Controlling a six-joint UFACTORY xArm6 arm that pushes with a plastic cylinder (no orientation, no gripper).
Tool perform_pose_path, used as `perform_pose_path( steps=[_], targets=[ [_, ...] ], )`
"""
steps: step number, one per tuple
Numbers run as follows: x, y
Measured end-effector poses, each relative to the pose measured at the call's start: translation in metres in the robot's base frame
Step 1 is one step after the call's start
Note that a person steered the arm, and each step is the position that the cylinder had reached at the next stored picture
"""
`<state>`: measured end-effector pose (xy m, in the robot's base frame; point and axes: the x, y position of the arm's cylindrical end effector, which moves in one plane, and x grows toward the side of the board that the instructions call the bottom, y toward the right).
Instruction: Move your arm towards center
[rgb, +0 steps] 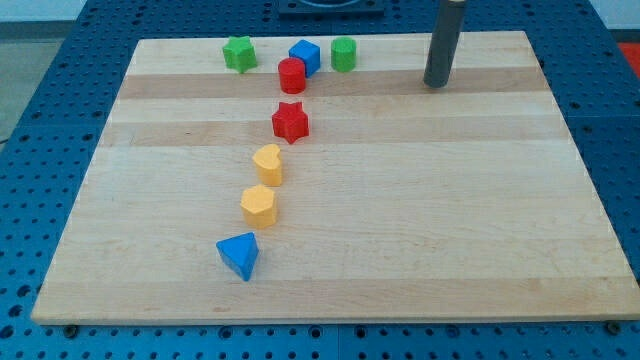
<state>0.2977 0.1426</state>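
My tip (435, 84) is at the view's top right of the wooden board (420, 220), well to the right of all the blocks. A green star block (239, 53), a blue cube (305, 56) and a green cylinder-like block (344, 54) stand along the top. A red cylinder (292, 76) touches the blue cube's lower left. A red star block (290, 122) lies below it. A yellow heart block (268, 164), a yellow hexagon block (258, 206) and a blue triangle block (240, 256) trail down toward the bottom left.
The board lies on a blue perforated table (40, 130) that shows on all sides. The rod's upper part (447, 30) rises out of the view's top.
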Motion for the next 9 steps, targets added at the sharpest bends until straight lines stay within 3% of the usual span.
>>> perform_pose_path(
  steps=[3,4,5,6,9],
  targets=[
    [0.000,-0.001],
    [-0.002,0.024],
    [-0.022,0.100],
    [-0.059,0.128],
    [-0.070,0.128]
  ],
)
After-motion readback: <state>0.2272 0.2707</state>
